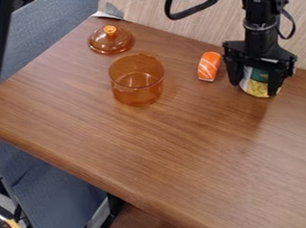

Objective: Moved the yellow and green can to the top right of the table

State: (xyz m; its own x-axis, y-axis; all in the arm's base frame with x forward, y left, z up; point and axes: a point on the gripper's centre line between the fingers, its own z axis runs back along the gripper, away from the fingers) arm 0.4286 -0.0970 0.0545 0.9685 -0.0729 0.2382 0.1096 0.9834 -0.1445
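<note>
Claw: blk gripper [257, 84], upper R of view, pointing down, grasping the can, a finger on each side of it.
Can: yellow/green can [259, 88] w/ some white, btwn the fingers, top R part of tbl, nr the wall.
Arm: blk arm [260, 32], comes in from top edge, blk cable [190, 13] looping off to its L.
Orange pc: orange/white block [209, 66], just L of gripper, on tbl.
Pot: clear amber pot [136, 88], further L, upright, lid off.
Lid: amber lid [111, 42] w/ orange knob [109, 30], upper L of pot, knob up, nr tbl corner.
Surface: brown wood tbl [160, 145].
Backdrop: pale wood-grain wall [148, 9] behind tbl.
L side: gray-blue fabric [50, 26] beside tbl.
</note>
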